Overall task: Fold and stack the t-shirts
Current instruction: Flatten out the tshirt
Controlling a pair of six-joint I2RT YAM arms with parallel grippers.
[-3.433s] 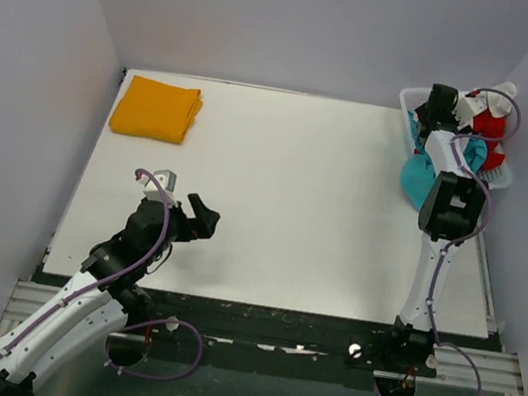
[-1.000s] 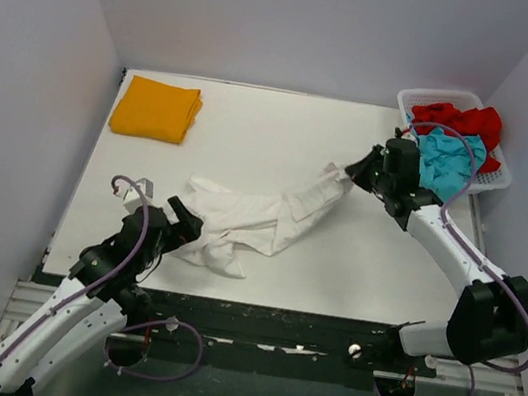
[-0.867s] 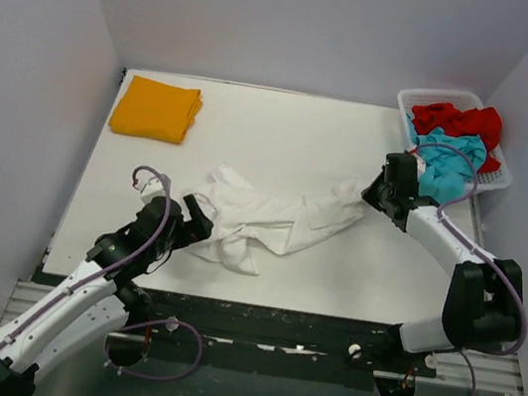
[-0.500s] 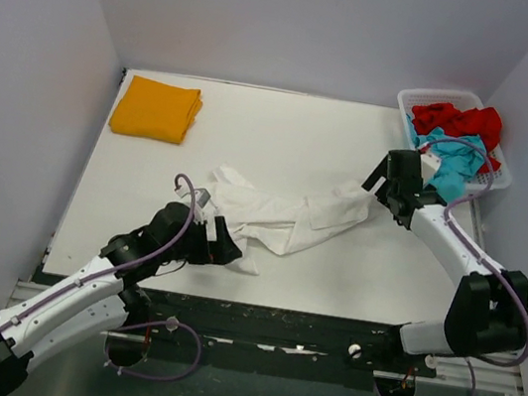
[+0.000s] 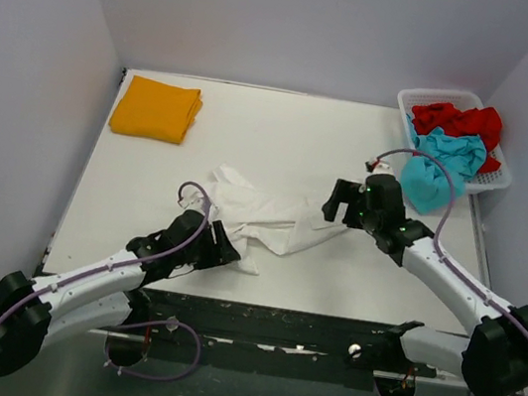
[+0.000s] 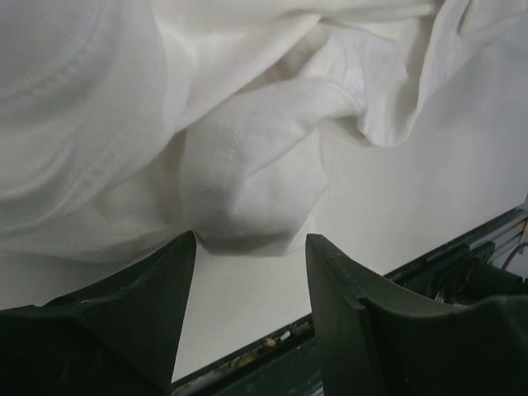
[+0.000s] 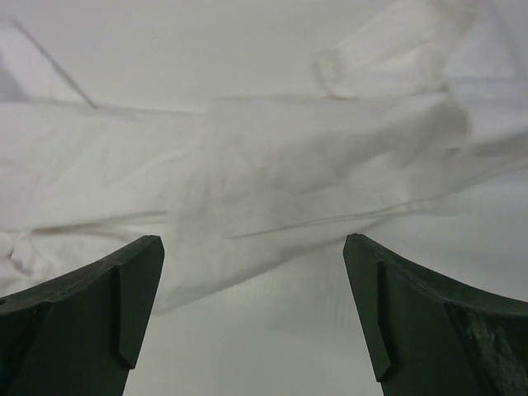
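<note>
A white t-shirt [image 5: 271,217] lies crumpled and stretched across the middle of the table. It fills the left wrist view [image 6: 231,140] and the right wrist view [image 7: 272,165]. An orange-yellow t-shirt [image 5: 156,109] lies folded at the far left. Red [image 5: 457,119] and teal [image 5: 437,167] t-shirts sit in the basket. My left gripper [image 5: 219,248] is open and empty at the white shirt's near-left end; its tips [image 6: 250,247] frame a fold of cloth. My right gripper [image 5: 337,206] is open and empty over the shirt's right end [image 7: 252,247].
A white lattice basket [image 5: 451,97] stands at the far right corner, the teal shirt hanging over its near rim. The table's front edge [image 5: 257,307] with its metal rail runs just below the left gripper. Grey walls close in on three sides.
The right gripper pulled the white shirt out of the basket onto the table, let it go, and now sits open further left over its right end. The left gripper advanced to its near-left end.
</note>
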